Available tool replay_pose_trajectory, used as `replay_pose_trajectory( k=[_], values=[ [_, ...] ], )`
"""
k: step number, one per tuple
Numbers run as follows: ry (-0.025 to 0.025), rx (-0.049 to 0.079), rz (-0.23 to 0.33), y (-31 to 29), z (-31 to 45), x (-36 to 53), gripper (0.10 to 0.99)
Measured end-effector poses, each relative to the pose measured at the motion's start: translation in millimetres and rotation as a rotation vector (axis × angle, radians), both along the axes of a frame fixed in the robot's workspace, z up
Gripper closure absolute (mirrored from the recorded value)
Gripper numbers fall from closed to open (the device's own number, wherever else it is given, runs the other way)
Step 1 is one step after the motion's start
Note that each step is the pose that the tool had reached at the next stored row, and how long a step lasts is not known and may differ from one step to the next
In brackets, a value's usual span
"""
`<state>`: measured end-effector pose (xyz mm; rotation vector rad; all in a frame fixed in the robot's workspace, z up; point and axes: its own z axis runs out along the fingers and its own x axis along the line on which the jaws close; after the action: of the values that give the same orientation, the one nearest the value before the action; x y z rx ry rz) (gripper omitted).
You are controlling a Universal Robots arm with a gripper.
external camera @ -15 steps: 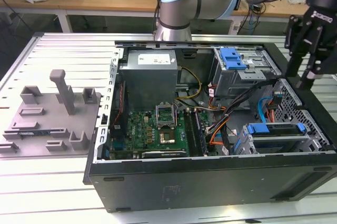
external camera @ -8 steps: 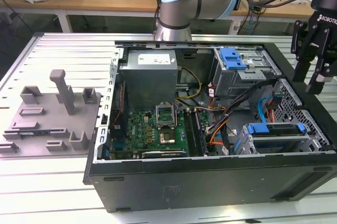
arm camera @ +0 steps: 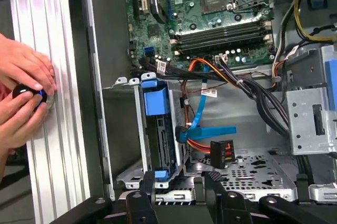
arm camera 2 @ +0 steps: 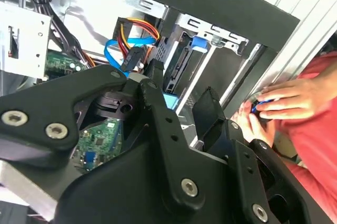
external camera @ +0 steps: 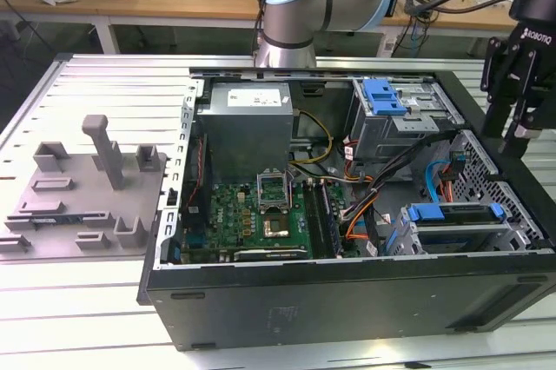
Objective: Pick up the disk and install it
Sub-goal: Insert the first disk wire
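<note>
Here, the disk (external camera: 452, 214) is seen seated in the drive cage at the near corner of the open computer case (external camera: 347, 300), on the exterior view's right. Its blue carrier is shown along the top, while most of the silver body is hidden by the cage walls and the case rim. In the first wrist view the disk (arm camera: 156, 103) is presented edge-on inside that cage, so its label cannot be made out. A blue flat cable (arm camera: 208, 131) and a black power plug (arm camera: 220, 153) are seen just beside the cage. Whether either is joined to the disk cannot be told.

The gripper (external camera: 512, 137) is held above the case's edge at the exterior view's right, apart from the disk. Its fingers (arm camera: 145, 192) are spread, and nothing is grasped between them. In the first wrist view they are cut off by the picture's border.

A person's hands (arm camera: 23, 69) are laid on the ribbed bench (arm camera: 58, 145) just beside the case wall. They are closed around a small round black object (arm camera: 23, 92) with a blue glow, most of which is covered. A red sleeve (arm camera 2: 316, 145) is cut off in the second wrist view. A grey fixture plate (external camera: 87, 196) is set on the bench at the case's far side, on the exterior view's left.
</note>
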<state>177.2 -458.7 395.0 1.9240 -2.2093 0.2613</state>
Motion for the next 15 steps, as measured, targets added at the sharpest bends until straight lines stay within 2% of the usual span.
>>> replay_pose_trajectory(
  k=[2, 5, 6, 7, 9, 11, 13, 15],
  values=[
    [-0.0005, -0.003, -0.016, 0.6, -4.2, -2.3, 0.584],
    [-0.0008, -0.037, -0.016, 8.8, -7.0, -8.3, 0.584],
    [-0.0019, -0.103, -0.016, 25.7, -9.3, -12.5, 0.584],
    [-0.0036, -0.127, -0.016, 37.3, -10.8, -12.9, 0.584],
    [-0.0042, -0.174, -0.016, 46.3, -11.9, -13.2, 0.584],
    [-0.0046, -0.188, -0.015, 52.9, -13.9, -13.2, 0.584],
    [-0.0056, -0.188, -0.015, 57.2, -17.5, -13.3, 0.584],
    [-0.0086, -0.189, -0.005, 57.7, -19.6, -13.2, 0.584]
  ],
)
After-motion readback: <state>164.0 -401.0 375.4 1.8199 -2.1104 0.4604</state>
